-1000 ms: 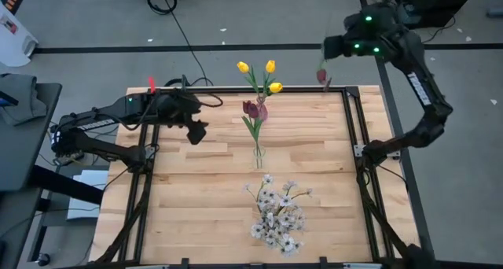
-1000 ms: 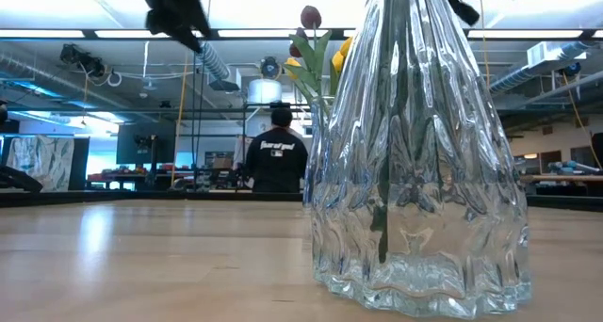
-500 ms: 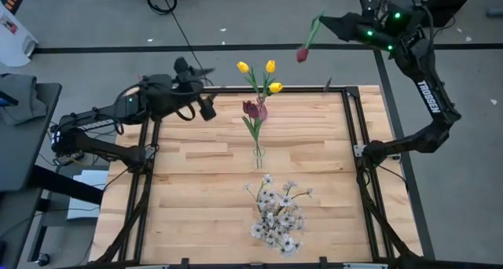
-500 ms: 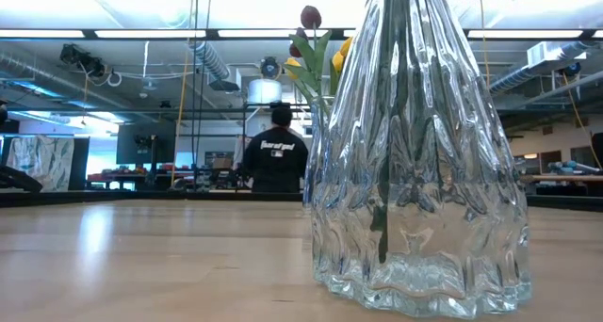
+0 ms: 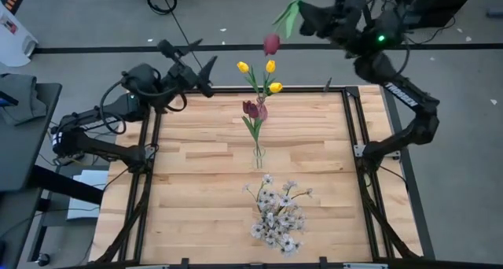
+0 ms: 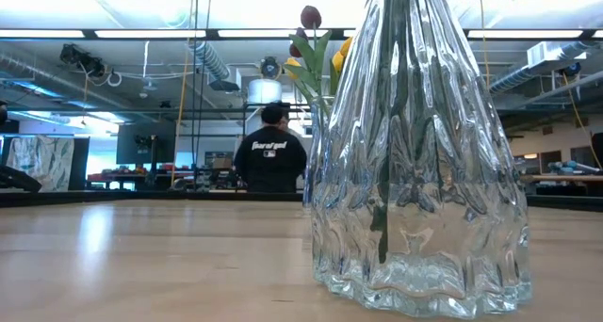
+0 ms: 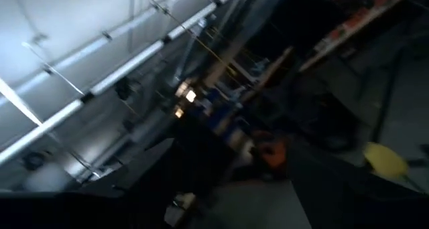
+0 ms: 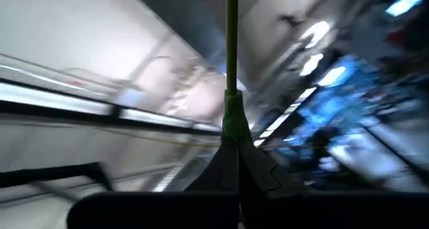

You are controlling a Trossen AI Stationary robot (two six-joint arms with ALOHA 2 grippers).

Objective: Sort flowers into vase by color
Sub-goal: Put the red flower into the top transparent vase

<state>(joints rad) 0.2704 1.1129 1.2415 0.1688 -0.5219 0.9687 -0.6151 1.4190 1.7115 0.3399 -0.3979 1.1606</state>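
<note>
The right gripper [image 5: 308, 16] is raised beyond the table's far edge, at about one o'clock from the table's centre in the high view. Its fingers are pressed together on the green stem of a dark red tulip [image 5: 271, 43], whose bloom hangs off toward the left arm, just past the far edge of the table [image 5: 196, 190]. In the right wrist view the stem [image 8: 231, 68] runs straight out from between the closed fingers.

The left gripper [image 5: 200, 60] is lifted near the far left corner, at about eleven o'clock, with its two fingers spread apart and nothing between them.

A small clear vase [image 5: 258, 155] stands near the middle of the table. It holds two dark red tulips, which reach toward twelve o'clock, and the yellow tulips are a separate bunch in a pinkish vase behind it.

A cluster of white blossom sprays [image 5: 277, 214] stands at about six o'clock from that vase, near the front edge. In the low view its ribbed glass vase [image 6: 419, 171] fills the right half of the picture, with green stems visible inside.

Beyond the table, a person [image 6: 270, 157] in a dark shirt stands with their back turned.
</note>
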